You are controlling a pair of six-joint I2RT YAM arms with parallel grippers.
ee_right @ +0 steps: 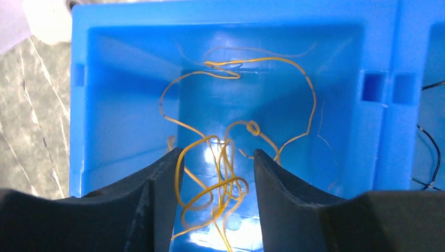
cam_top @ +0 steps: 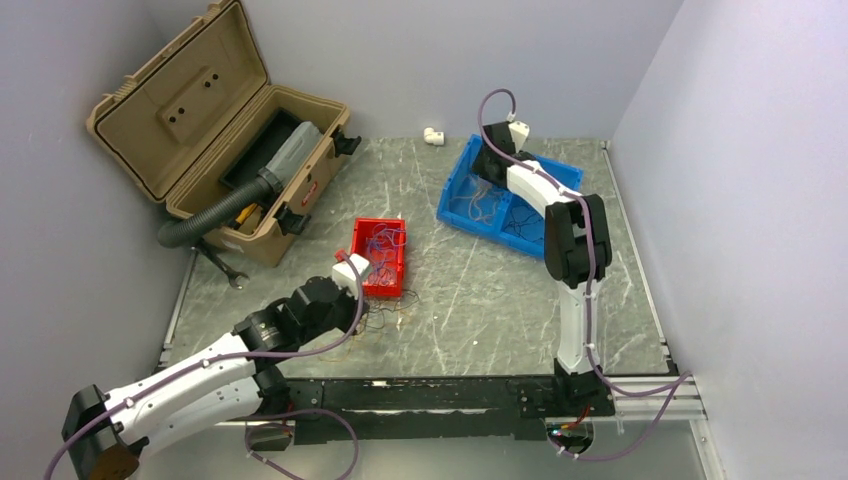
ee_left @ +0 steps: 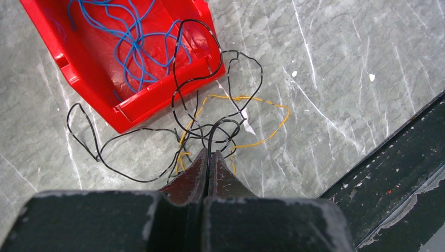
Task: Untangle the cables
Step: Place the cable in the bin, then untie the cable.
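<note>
Left claw [ee_left: 209, 157] pinched shut on a thin black wire [ee_left: 210, 139], likely to pull it out of the tangle on the grey marble bench [ee_left: 325, 79] beside the red plastic bin [ee_left: 52, 31] of blue wires [ee_left: 128, 37]. Right claw [ee_right: 218, 157] spread over yellow-orange wires [ee_right: 253, 127] in the blue plastic bin [ee_right: 126, 58]. Looks like colour sorting.

Cables [cam_top: 385, 316] partly sorted by colour, one tangle on the table [ee_left: 341, 79].
Blue wires [ee_left: 131, 47] lie loose in the red bin [ee_left: 78, 79]; black wires [ee_left: 211, 137] and a yellow-orange strand [ee_left: 262, 101] knot together beside it; yellow-orange wires [ee_right: 231, 181] heap in the blue bin [ee_right: 120, 105].
</note>
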